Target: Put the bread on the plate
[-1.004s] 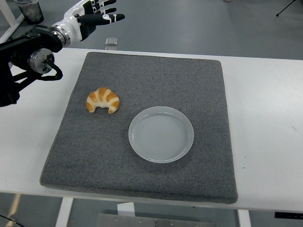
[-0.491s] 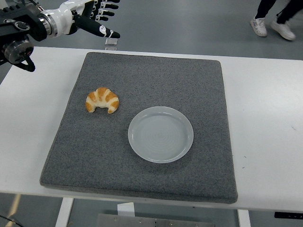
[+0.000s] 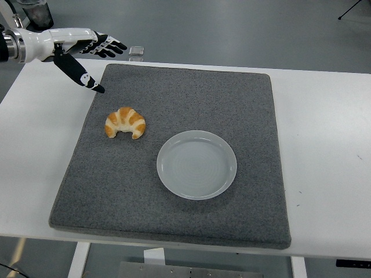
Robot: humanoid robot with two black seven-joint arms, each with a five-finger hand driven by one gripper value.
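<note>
White worktop [image 3: 324,145] carries a grey mat [image 3: 174,202]. Bread [image 3: 126,122] lies left of the empty plate [image 3: 197,164]. Left hand [image 3: 81,55] hovers far-left, released. Risk: a clumsy pinch could crush or drop the bread.

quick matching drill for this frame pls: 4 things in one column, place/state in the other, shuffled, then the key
Things:
1. croissant
2. plate
3. left hand
4. grey mat

Places/states:
A. empty, on the mat right of centre
B. open, fingers spread, above the table's far left corner
C. covers most of the white table
D. lies on the mat's left part, apart from the plate

Pairs: 1-D, 2-A, 3-B, 4-C
</note>
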